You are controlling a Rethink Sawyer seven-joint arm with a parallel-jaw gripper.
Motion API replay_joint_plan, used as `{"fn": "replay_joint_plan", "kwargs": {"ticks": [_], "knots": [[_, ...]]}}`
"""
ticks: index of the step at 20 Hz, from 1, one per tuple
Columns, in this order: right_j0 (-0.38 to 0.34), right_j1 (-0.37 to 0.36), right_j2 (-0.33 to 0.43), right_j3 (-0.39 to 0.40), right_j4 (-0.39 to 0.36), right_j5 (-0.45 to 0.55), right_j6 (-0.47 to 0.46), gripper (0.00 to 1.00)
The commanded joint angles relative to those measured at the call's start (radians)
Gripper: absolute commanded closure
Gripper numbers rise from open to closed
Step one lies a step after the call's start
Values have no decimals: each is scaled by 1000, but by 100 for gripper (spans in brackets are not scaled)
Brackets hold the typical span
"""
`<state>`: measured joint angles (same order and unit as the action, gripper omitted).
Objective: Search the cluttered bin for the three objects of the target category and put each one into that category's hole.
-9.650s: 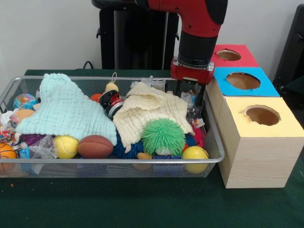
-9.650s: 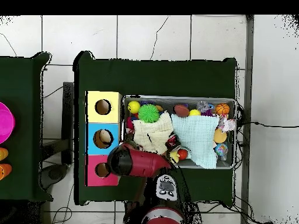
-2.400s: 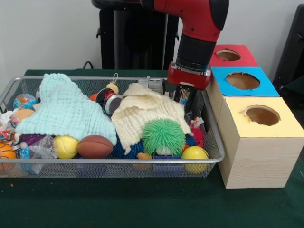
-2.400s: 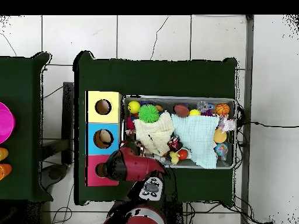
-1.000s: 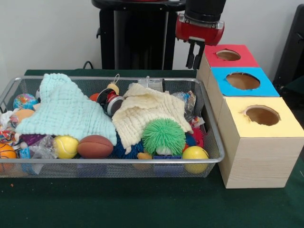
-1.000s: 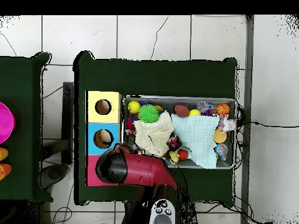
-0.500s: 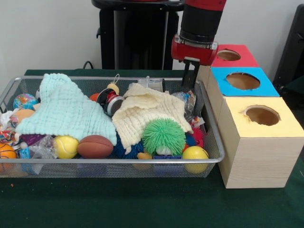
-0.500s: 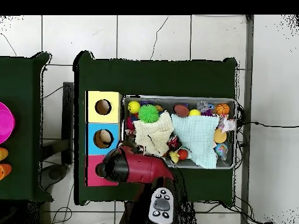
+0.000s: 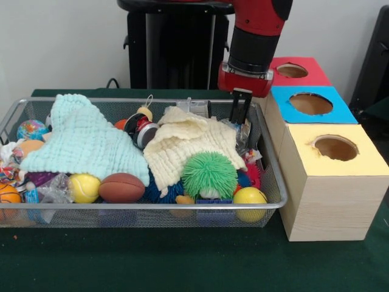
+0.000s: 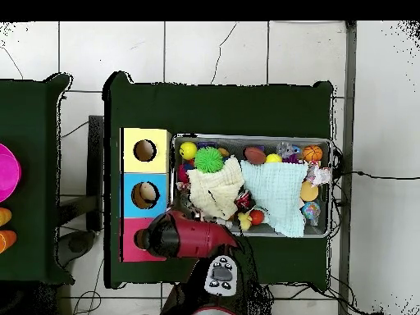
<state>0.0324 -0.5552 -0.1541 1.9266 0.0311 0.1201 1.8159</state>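
Observation:
A wire bin [image 9: 152,205] holds mixed toys: a green spiky ball [image 9: 209,174], a brown football [image 9: 121,187], two yellow balls [image 9: 250,196] [image 9: 84,187] and a small basketball [image 9: 7,194]. A cream cloth [image 9: 182,143] and a mint cloth [image 9: 85,143] cover much of the pile. My gripper [image 9: 240,112] hangs over the bin's far right corner, just above crinkly wrappers [image 9: 243,131], closed with nothing between its fingers. In the overhead view the red arm [image 10: 176,234] hides the gripper.
Three boxes with round holes stand right of the bin: red [image 9: 307,76], blue [image 9: 340,112] and yellow [image 9: 340,182]. The overhead view shows something pale inside the blue box's hole [image 10: 146,194]. A black pedestal rises behind the bin.
The gripper rose out of the bin, then came back down empty over the bin's far right corner.

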Motion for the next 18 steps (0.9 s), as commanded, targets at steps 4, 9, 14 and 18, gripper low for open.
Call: {"fn": "replay_joint_plan", "kwargs": {"ticks": [4,9,14,18], "knots": [[4,34,49,15,-30,-32,133,0],[3,33,51,20,-29,-36,136,0],[10,21,47,33,-27,-59,151,0],[13,13,44,41,-25,-64,156,0]]}}
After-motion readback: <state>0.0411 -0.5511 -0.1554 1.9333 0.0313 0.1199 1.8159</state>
